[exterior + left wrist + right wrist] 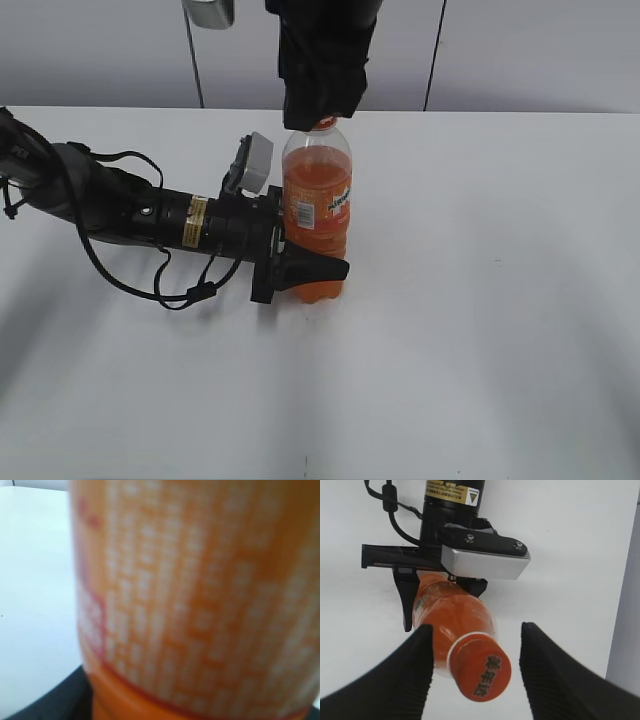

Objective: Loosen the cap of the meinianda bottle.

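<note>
Cap (485, 675) sits free between the open right claw (475, 672) — left claw (300, 268) grips the meinianda bottle (318, 215), label blurred.

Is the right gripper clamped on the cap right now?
No. In the right wrist view the right gripper stands open, with clear gaps between both fingers and the cap of the meinianda bottle.

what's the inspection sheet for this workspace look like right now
surface: white table, bare where visible
job's things: meinianda bottle upright; orange cap on
clutter: nothing seen
grippers: left gripper clamps the bottle's lower body from the side; right gripper above, fingers flank the cap with gaps
cables: black cable loops off the left arm onto the table
surroundings: grey wall panels behind
</note>
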Tool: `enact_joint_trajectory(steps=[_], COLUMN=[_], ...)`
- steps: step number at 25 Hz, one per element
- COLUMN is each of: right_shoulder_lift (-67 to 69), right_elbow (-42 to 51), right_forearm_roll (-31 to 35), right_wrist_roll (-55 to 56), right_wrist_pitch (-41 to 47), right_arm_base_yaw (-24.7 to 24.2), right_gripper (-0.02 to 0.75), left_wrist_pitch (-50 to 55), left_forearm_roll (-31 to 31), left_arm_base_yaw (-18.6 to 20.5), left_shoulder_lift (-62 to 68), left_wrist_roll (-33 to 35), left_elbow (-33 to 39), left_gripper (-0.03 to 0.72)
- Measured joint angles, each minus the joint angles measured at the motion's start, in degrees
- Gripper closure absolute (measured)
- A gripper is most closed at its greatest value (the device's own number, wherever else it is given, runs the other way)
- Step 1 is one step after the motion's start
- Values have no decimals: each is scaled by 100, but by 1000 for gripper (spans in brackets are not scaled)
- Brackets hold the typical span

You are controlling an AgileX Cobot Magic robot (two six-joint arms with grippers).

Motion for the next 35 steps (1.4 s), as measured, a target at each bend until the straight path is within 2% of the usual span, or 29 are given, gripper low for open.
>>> enact_joint_trajectory(steps=[5,11,22,25,35], right_shoulder_lift=[0,-72,-213,-341,-452], right_elbow=[-236,-376,-507,-512,-276], right_forearm_roll=[24,40,66,-95,-366], right_wrist_roll=[628,3052,7353,8172,9277], right_wrist_pitch=[-5,-331,-21,-15,-15], right_arm_base_yaw=[0,0,0,0,0], right_gripper=[321,321,321,321,321], left_wrist_pitch=[0,0,3,28,28], left_forearm_roll=[0,0,0,0,21], left_arm_base_yaw=[0,0,0,0,0], left_shoulder_lift=[0,0,0,0,0], left_wrist_roll=[-12,-16,-67,-202,-243], left_elbow=[0,0,0,0,0], left_gripper=[279,279,279,279,279])
